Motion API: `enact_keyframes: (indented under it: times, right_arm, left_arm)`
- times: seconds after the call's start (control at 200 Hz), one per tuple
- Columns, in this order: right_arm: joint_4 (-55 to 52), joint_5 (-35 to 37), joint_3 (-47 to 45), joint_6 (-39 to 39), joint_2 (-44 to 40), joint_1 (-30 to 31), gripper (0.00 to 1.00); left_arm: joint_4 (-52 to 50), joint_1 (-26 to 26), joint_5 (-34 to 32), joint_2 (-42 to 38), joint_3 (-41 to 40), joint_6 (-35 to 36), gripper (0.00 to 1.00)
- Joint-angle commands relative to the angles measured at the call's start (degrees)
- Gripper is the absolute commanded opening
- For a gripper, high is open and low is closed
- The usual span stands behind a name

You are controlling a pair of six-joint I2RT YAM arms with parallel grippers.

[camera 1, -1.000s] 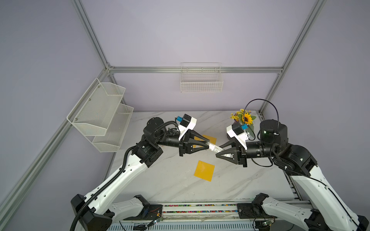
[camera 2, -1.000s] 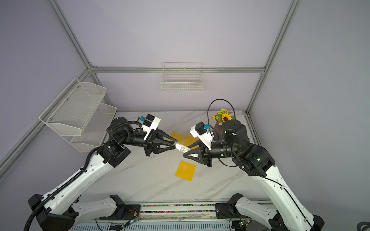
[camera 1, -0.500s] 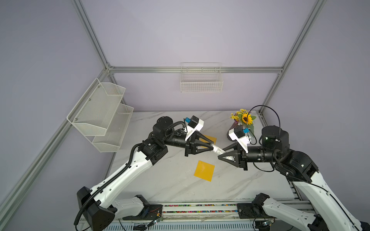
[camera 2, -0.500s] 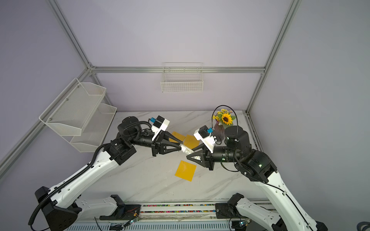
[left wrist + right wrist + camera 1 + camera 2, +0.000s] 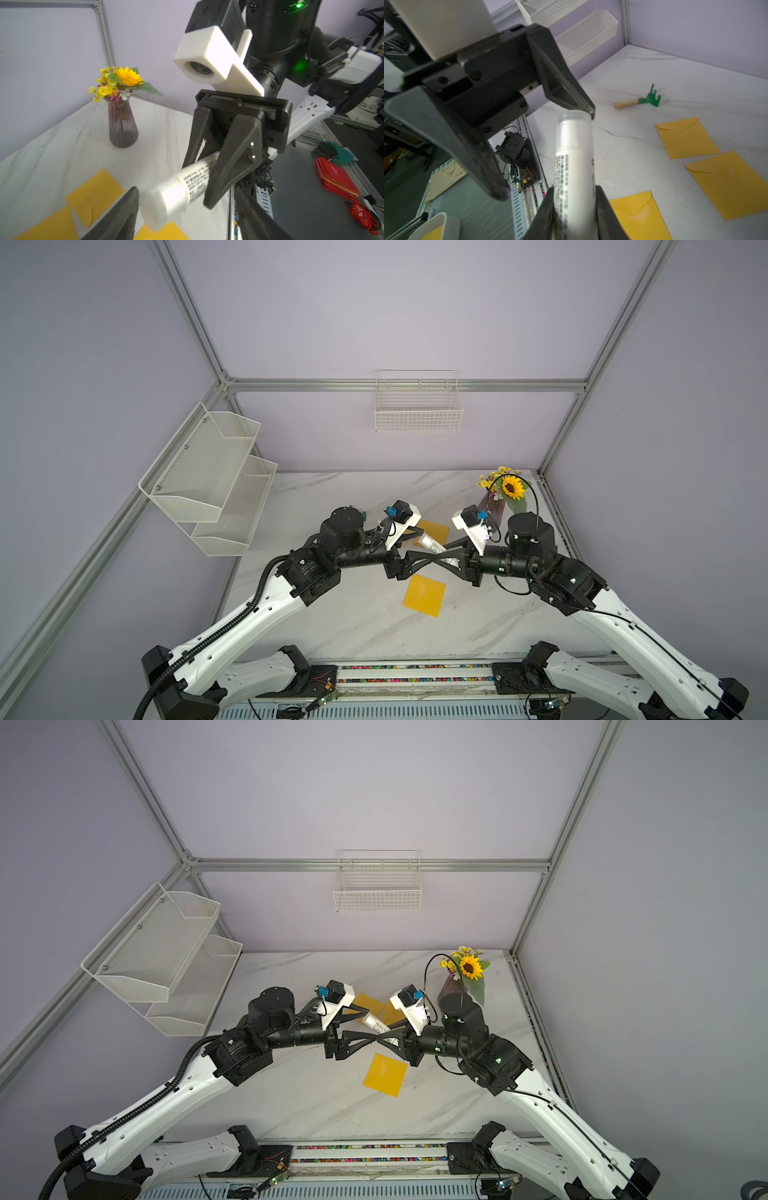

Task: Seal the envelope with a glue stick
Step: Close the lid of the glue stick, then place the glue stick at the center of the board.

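Note:
The glue stick (image 5: pixel 432 545), a white tube with dark print, hangs above the table between both arms. My right gripper (image 5: pixel 574 188) is shut on its printed body (image 5: pixel 574 158). Around its whitish cap end (image 5: pixel 158 203) stands my left gripper (image 5: pixel 185 188), open, with one finger (image 5: pixel 571 93) close against the cap and the other well apart. In both top views the two grippers' fingers cross over the stick (image 5: pixel 376 1025). Three yellow envelopes lie flat on the marble: one near the front (image 5: pixel 424 595) and two behind the grippers (image 5: pixel 685 138) (image 5: pixel 733 182).
A purple vase of sunflowers (image 5: pixel 496 506) stands at the back right near the right arm. A green-headed wooden rake (image 5: pixel 641 100) lies on the table at the back left. Wire shelves (image 5: pixel 216 477) hang on the left wall and a wire basket (image 5: pixel 417 410) on the back wall.
Both grippers were on the glue stick before. The left jaws have now spread open off the cap end, while the right gripper keeps its hold. The left arm has reached further right.

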Motion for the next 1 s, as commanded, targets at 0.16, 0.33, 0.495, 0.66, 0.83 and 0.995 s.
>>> enact_keyframes:
  times: [0.16,0.33,0.495,0.66,0.83,0.995]
  right_arm:
    - [18.06,25.01,-19.04,9.74,-0.61,-0.56,0.00]
    - [26.73,35.41,-29.96,15.33,3.31,-0.59,0.00]
    - [38.11,45.23,-38.24,23.06,8.90,-0.63,0.10]
    - [47.93,47.63,-42.11,21.32,15.17,-0.61,0.10]
    - [49.68,50.26,-41.72,20.12,20.21,-0.63,0.16]
    - [48.58,50.93,-40.66,20.07,20.48,-0.63,0.29]
  left_arm:
    - [-0.03,-0.49,-17.11,-8.07,-6.00,0.10,0.78]
    - [1.53,-0.51,-26.61,-9.88,-11.12,-4.57,0.79]
    - [2.94,-0.49,-37.08,-11.58,-16.94,-12.34,0.79]
    - [2.76,-0.40,-46.73,-13.51,-22.94,-19.36,0.82]
    - [1.68,-0.12,-54.24,-13.42,-26.39,-21.07,0.86]
    - [-0.85,0.12,-59.34,-11.24,-26.22,-20.78,0.87]
